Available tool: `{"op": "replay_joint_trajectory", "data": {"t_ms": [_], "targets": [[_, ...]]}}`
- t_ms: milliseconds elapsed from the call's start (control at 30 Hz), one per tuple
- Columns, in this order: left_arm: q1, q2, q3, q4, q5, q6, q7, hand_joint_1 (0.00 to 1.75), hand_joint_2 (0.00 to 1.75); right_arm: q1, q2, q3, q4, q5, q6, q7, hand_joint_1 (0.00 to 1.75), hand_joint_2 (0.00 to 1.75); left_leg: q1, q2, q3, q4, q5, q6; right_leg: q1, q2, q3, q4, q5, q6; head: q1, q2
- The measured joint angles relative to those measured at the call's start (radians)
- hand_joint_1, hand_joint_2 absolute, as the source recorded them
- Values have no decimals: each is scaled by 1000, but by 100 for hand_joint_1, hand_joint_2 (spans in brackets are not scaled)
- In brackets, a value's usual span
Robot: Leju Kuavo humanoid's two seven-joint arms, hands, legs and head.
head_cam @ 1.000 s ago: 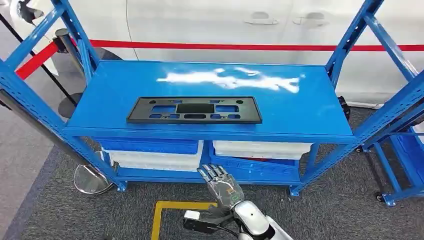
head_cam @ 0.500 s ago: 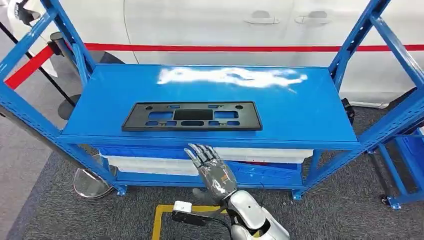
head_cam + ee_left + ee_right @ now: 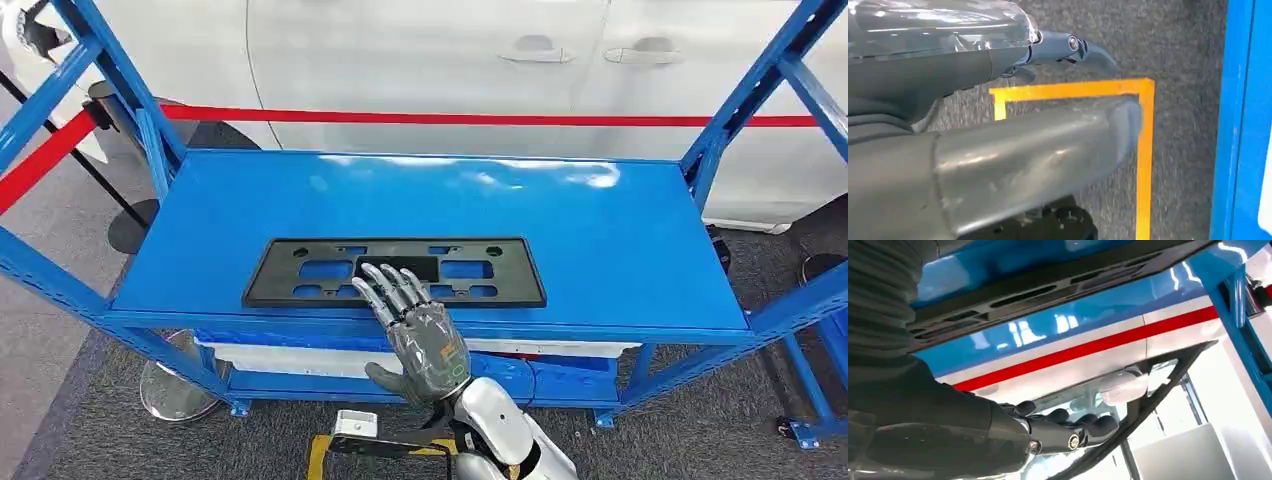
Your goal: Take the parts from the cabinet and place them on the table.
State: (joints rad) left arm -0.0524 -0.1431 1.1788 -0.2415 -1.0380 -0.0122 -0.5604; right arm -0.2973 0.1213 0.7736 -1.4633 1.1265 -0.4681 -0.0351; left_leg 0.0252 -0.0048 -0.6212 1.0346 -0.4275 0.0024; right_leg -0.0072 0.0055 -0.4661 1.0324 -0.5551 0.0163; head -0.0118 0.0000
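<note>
Over the near edge of the blue shelf [image 3: 600, 230], right hand [image 3: 420, 335] fingers [image 3: 385, 285] spread, holding nothing, tips above the black part [image 3: 300, 275], contact unclear. Left hand [image 3: 998, 155] hangs over the carpet; finger state cannot tell. Step looks like reach-to-grasp; next move likely needs lowering and closing on the near rim. Part: flat, rectangular frame with cutouts, lying flat near shelf front.

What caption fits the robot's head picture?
Open right hand reaching over the black plastic frame on the blue shelf.
</note>
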Motion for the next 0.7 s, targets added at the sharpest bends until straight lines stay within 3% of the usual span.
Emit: {"op": "replay_joint_trajectory", "data": {"t_ms": [33,67,133,167,200,233,300,333,367,400,433,467,533,567,633,667,700], "targets": [[-1,0,0,0,-1,2,-1,0,0,-1,0,0,0,0,0,0,0,175,0,0,11,-5,-4,6,0,-1,-27,53,2,3,4,0],[-3,0,0,0,-4,7,-3,0,0,-2,-1,0,0,0,0,0,0,175,0,0,18,-7,-9,13,-1,-1,-77,130,-22,6,8,0],[-6,0,0,0,-13,12,-6,0,0,1,-3,0,0,0,1,0,0,175,-3,-1,28,-8,-22,20,-1,-1,-178,259,-95,9,8,0],[-5,0,0,0,-13,12,-6,0,0,2,-3,0,1,0,1,0,0,175,-5,-2,34,-8,-26,21,0,-1,-206,282,-104,8,8,0],[-5,0,0,0,-14,13,-6,0,0,2,-4,0,1,0,1,0,0,175,-7,-3,44,-8,-34,21,0,-1,-225,275,-78,5,8,0],[-5,0,0,0,-14,14,-6,0,0,2,-4,0,1,0,1,0,0,175,-9,-4,57,-8,-42,20,2,-1,-218,225,-22,-1,8,0],[-5,0,0,0,-14,15,-5,0,0,2,-4,0,1,0,2,0,0,175,-14,-5,82,-9,-57,18,8,-1,-167,62,108,-21,9,0],[-4,-4,0,1,-16,15,-4,0,0,2,-5,0,2,0,3,0,0,175,-12,-5,86,-14,-62,16,13,-2,-149,23,116,-33,6,0],[-8,-5,0,3,-16,14,-4,0,0,0,-5,0,3,0,7,0,0,175,-13,-6,89,-13,-60,11,20,-3,-161,15,95,-36,-1,0],[-11,-5,-1,3,-21,12,-4,0,0,-2,-6,0,3,0,12,0,0,175,-12,-4,83,-10,-63,2,22,-3,-157,0,116,-37,9,0],[-9,-5,-1,3,-23,11,-4,0,0,-3,-7,0,3,0,14,0,0,175,-13,-3,88,-5,-59,-6,23,-1,-159,-5,120,-40,8,0],[-8,-5,-2,3,-30,8,-5,0,0,-6,-8,0,5,-2,18,0,0,175,-15,-2,87,1,-50,-17,22,1,-155,-10,115,-48,7,0],[-9,-2,-3,3,-29,4,-5,0,0,-12,-9,0,5,-4,19,0,0,175,-13,0,83,27,-77,-23,11,0,-134,-25,120,-54,8,0],[-11,-3,-3,3,-29,4,-4,0,0,-16,-9,0,6,-4,20,0,0,175,-12,0,68,60,-100,-26,10,-1,-133,-25,119,-57,5,0],[-12,-3,-3,3,-29,1,-4,0,0,-19,-11,0,10,-5,24,0,0,175,-10,0,-6,205,-178,-35,12,-4,-134,-25,118,-60,2,0],[-10,-2,-3,3,-29,1,-4,0,0,-18,-12,0,13,-5,25,0,0,175,-9,0,-37,263,-199,-37,13,-4,-135,-24,117,-60,1,0],[-8,-1,-3,3,-29,0,-4,0,0,-18,-13,0,17,-5,26,0,0,175,-9,0,-45,273,-192,-41,12,-3,-135,-23,117,-60,2,0]]}}
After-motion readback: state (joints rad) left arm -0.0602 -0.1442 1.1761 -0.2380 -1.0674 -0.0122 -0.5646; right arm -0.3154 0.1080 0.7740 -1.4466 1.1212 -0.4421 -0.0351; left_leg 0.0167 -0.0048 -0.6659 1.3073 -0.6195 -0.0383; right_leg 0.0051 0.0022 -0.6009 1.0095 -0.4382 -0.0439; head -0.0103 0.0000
